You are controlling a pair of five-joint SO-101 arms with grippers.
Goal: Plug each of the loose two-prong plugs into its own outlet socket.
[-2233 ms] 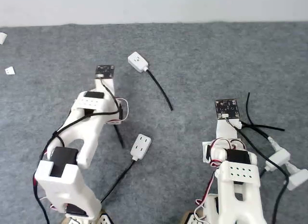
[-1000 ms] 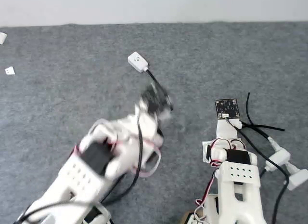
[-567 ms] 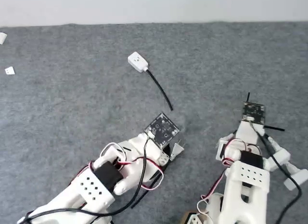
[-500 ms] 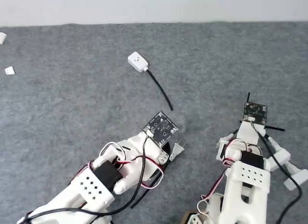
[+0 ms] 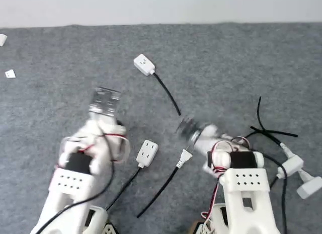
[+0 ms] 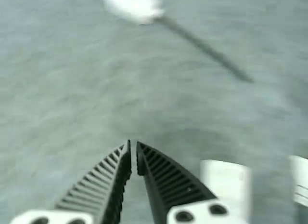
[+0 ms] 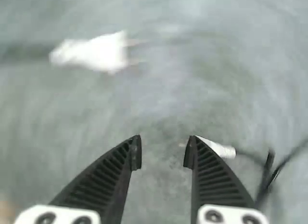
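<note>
A loose white two-prong plug (image 5: 184, 157) lies on the grey carpet, its black cord trailing toward the near edge. Just left of it sits a white outlet socket (image 5: 147, 152) on its own cable. A second socket (image 5: 144, 64) lies farther back with a black cable. My left arm (image 5: 104, 101) stands over the left of the carpet; its gripper (image 6: 133, 151) is shut and holds nothing, with the far socket (image 6: 134, 5) ahead. My right gripper (image 7: 163, 149) is open and empty above the carpet, with a blurred white plug-like piece (image 7: 94, 54) beyond it. In the high view my right gripper (image 5: 190, 129) hovers just behind the plug.
More white plug and socket pieces (image 5: 292, 166) with tangled black cables (image 5: 266, 129) lie at the right edge, beside the right arm. Two small white bits (image 5: 10, 73) sit at the far left. The carpet ends at a pale wall at the back.
The left arm has swung back from the middle to the left, leaving the plug on the carpet beside the near socket. The right arm has swung left toward that plug.
</note>
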